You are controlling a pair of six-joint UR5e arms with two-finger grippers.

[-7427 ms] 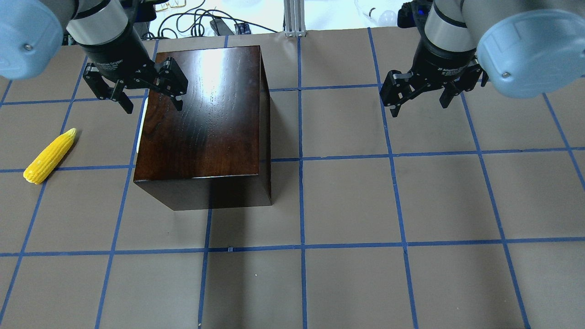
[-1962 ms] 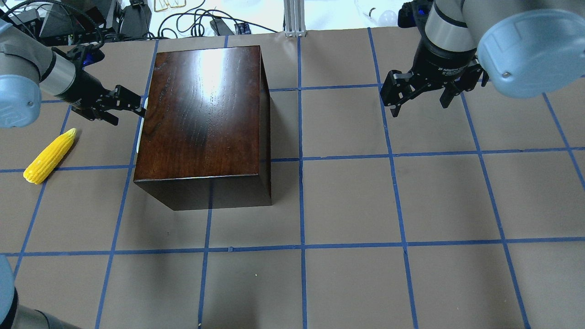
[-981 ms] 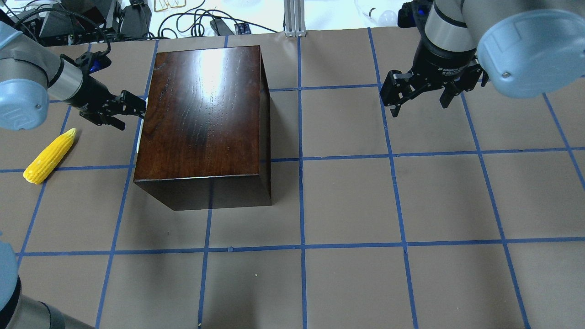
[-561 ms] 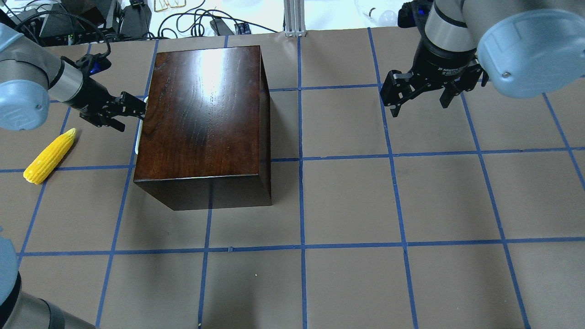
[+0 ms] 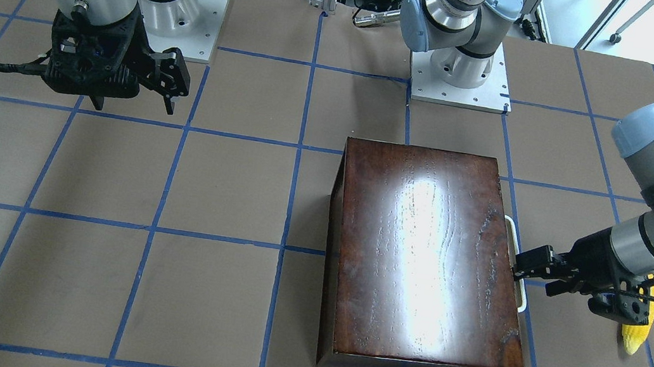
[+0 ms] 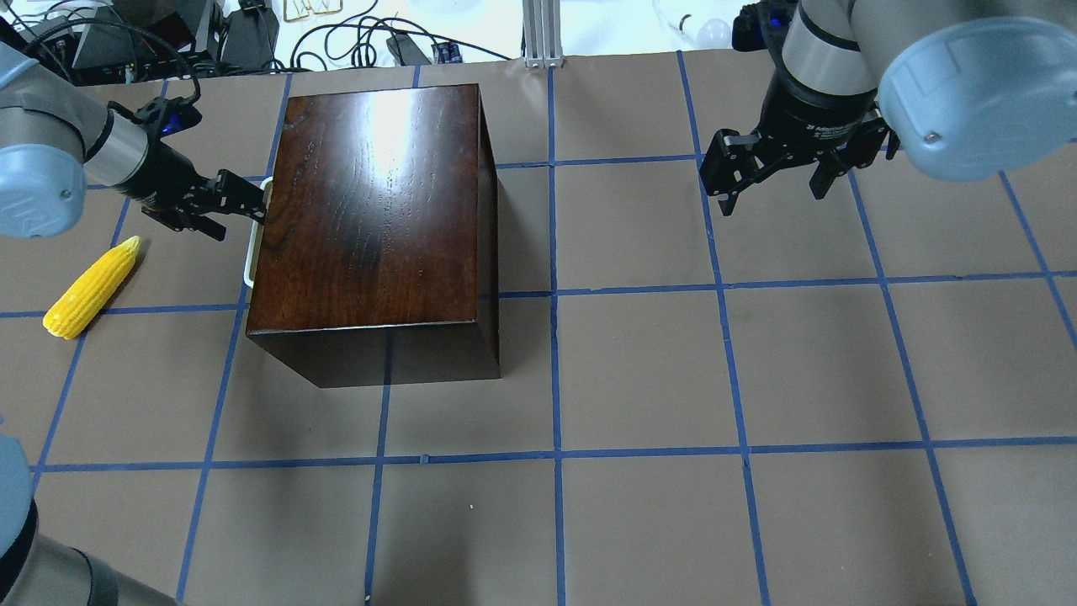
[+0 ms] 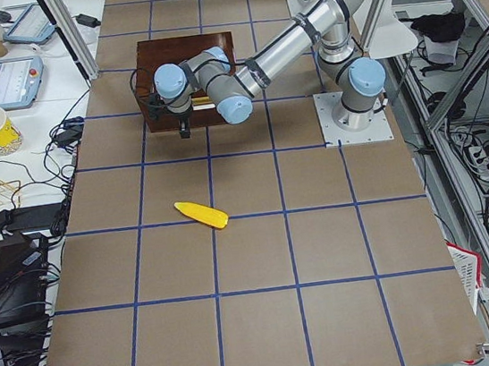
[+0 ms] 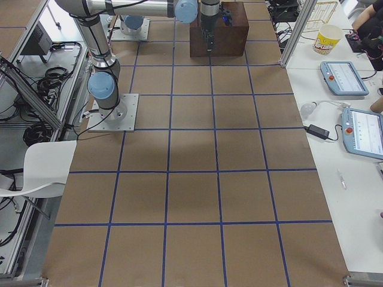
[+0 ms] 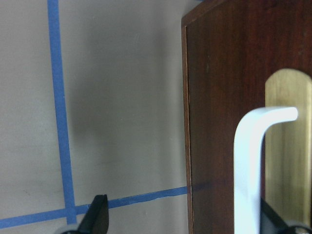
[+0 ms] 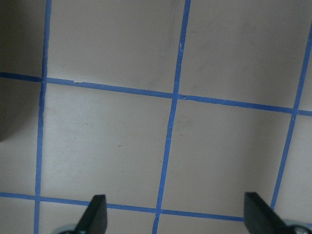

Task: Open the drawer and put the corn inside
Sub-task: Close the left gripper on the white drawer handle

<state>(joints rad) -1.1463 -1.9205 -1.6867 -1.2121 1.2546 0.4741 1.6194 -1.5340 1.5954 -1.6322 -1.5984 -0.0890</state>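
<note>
The left gripper [image 6: 242, 209] has swung down beside the wooden box [image 6: 374, 210] and apparently drawn the white drawer handle [image 6: 249, 265] slightly outward.

Colour and pattern findings: table surface, box, corn, arm hardware.

The table covering [image 6: 639, 370] is flat grey-brown, ruled into squares by blue tape. The wooden box [image 6: 370, 202] is glossy dark red-brown with fine grain and a white glare streak. The drawer front [image 9: 219, 122] is the same brown, with a white handle [image 9: 248, 165] over a brass-coloured plate [image 9: 287, 146]. The corn [image 6: 91, 288] is bright yellow with rowed kernels. The left gripper [image 9: 185, 217] and right gripper [image 6: 774, 198] are black; the joint caps [image 6: 959, 93] are pale blue.
</note>
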